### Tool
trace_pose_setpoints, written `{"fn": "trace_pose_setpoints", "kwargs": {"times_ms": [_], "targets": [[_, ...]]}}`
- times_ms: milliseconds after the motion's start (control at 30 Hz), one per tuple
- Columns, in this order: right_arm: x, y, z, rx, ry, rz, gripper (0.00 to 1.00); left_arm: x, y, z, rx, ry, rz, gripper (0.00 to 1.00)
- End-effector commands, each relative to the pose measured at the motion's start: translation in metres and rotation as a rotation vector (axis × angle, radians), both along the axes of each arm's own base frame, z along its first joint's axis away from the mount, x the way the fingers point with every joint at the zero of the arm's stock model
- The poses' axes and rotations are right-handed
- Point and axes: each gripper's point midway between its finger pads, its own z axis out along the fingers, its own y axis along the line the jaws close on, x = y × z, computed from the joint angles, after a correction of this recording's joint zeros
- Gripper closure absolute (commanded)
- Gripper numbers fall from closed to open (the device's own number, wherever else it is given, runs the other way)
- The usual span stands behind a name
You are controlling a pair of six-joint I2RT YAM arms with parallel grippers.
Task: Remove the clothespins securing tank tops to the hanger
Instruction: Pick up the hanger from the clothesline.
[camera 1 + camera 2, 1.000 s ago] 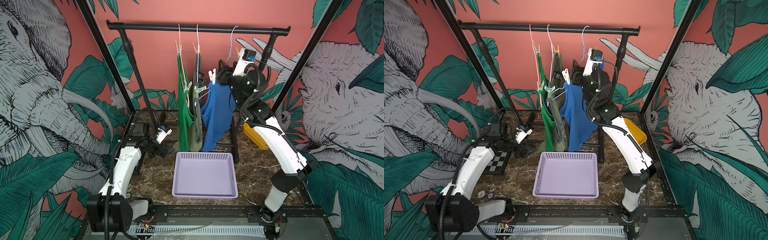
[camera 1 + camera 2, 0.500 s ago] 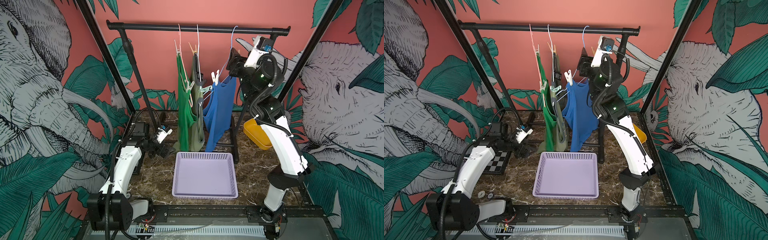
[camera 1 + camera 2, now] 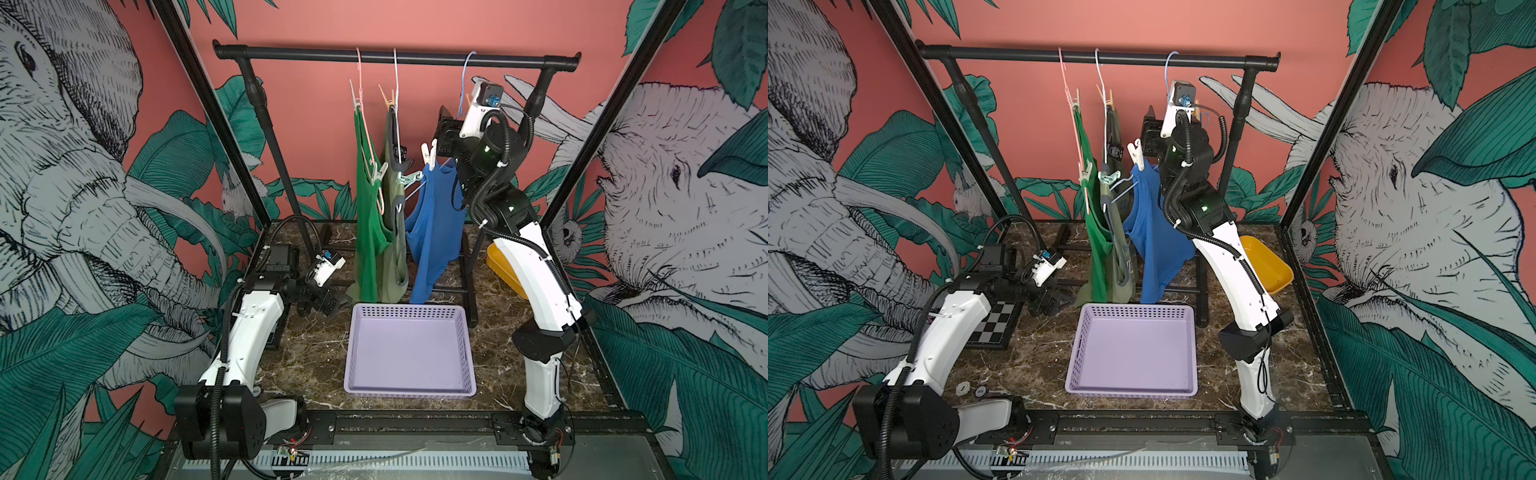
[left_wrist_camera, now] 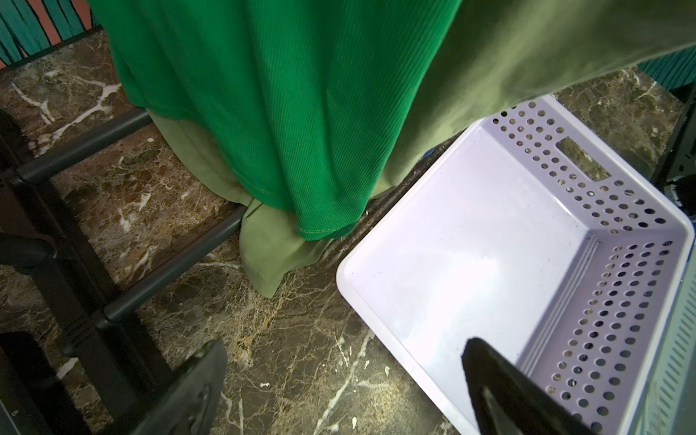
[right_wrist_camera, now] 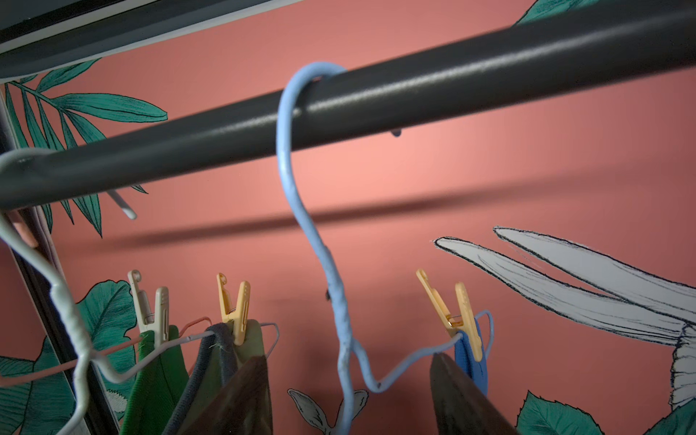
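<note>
In both top views three tank tops hang from the black rail [image 3: 395, 56] across the upper centre of the frame: the bright green tank top [image 3: 368, 232] leftmost, the olive tank top [image 3: 395, 257] against it, the blue tank top [image 3: 432, 224] to their right; a white clothespin [image 3: 429, 154] stands on the blue top's near strap, a mint clothespin [image 3: 409, 178] sits on the olive one, and a second white clothespin [image 3: 376, 173] on the green one; the right gripper [image 3: 446, 135] sits high, just right of the blue top, by the blue wire hanger [image 5: 320, 241]; the right wrist view shows its fingers [image 5: 463, 399] apart with the hanger's neck between them, gripping nothing, and a tan clothespin [image 5: 457, 312] on the blue strap just beside one fingertip; the left gripper [image 3: 334, 301] hangs low at centre left, its fingers [image 4: 188, 391] spread wide and empty above the marble tabletop [image 4: 263, 339], between the green hem and the lilac basket [image 3: 465, 332].
</note>
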Motion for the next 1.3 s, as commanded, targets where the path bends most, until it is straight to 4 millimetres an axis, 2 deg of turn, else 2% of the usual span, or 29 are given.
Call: {"fn": "trace_pose_setpoints", "kwargs": {"times_ms": [0, 233, 433, 600, 967, 1267], "targets": [[-0.006, -0.013, 0.017, 0.032, -0.056, -0.046, 0.36, -0.003, -0.005, 0.002, -0.02, -0.006, -0.03, 0.01], [0.006, -0.039, 0.008, 0.078, -0.013, -0.081, 0.58, -0.004, -0.005, 0.0, -0.021, 0.001, -0.03, 0.01], [0.012, -0.052, 0.002, 0.102, 0.017, -0.068, 0.61, -0.004, -0.005, 0.003, -0.024, -0.006, -0.033, 0.01], [0.011, -0.046, 0.007, 0.089, 0.003, -0.007, 0.68, -0.004, -0.006, 0.005, -0.029, -0.007, -0.035, 0.01], [0.0, -0.031, 0.017, 0.035, -0.026, 0.107, 1.0, -0.003, -0.007, 0.007, -0.039, -0.003, -0.034, 0.01], [-0.023, -0.023, 0.036, -0.017, -0.075, 0.202, 1.0, -0.003, -0.006, 0.006, -0.035, -0.001, -0.028, 0.01]]}}
